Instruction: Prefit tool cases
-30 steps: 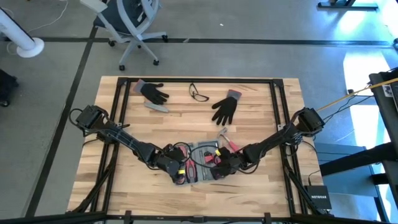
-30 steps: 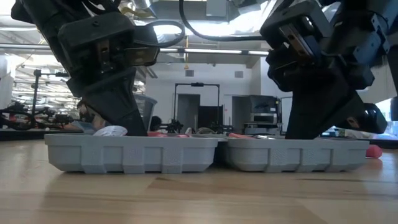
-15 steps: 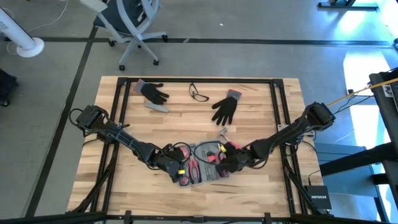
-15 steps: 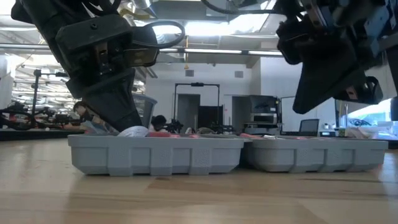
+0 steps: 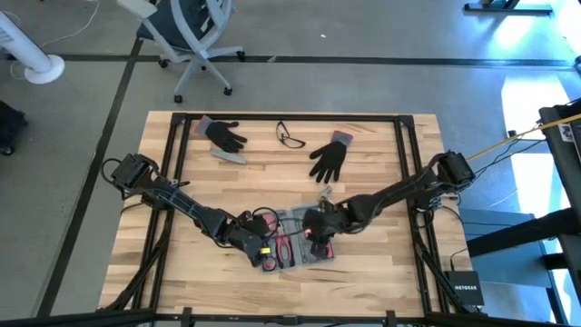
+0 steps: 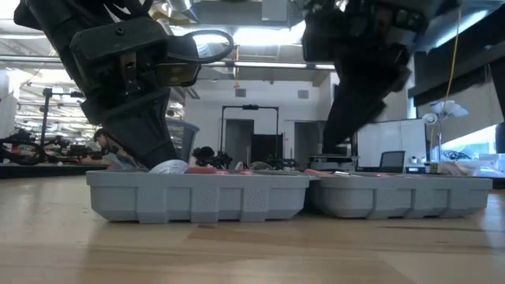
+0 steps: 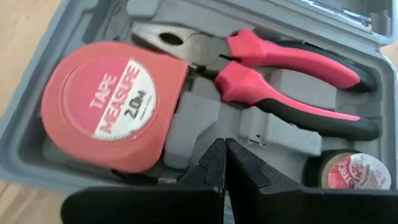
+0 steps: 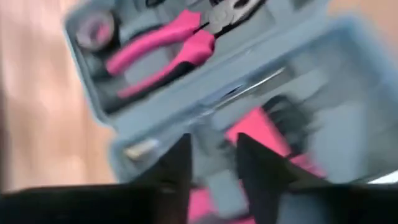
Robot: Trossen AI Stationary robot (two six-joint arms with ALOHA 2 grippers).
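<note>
From above we see the tool case (image 5: 295,243) lying open near the front edge of the wooden table (image 5: 381,173), between the two arms. The left gripper (image 5: 264,255) sits at the case's left end, and the right gripper (image 5: 315,232) hangs over its middle. Only this view shows what lies at the far side of the table: two black gloves (image 5: 223,134), a pair of glasses (image 5: 290,137) between them, and a small grey bar (image 5: 230,156) beside the left glove.

From table height, the case (image 6: 197,194) reads as two shallow grey trays side by side, flat on the wood. The left gripper (image 6: 162,162) reaches down into the left tray; the right gripper (image 6: 347,130) hangs clear above the seam.

The left wrist view gives us the contents: a red tape measure (image 7: 112,112), pink-handled pliers (image 7: 273,74) and a small roll of tape (image 7: 348,174), each in a moulded recess. The left fingers (image 7: 211,168) are pressed together, with nothing between them.

In the right wrist view we see the pliers (image 8: 165,46) and the roll (image 8: 96,28) in one half and more pink in the other, too blurred to name. The right fingers (image 8: 177,162) stand slightly apart, holding nothing.
</note>
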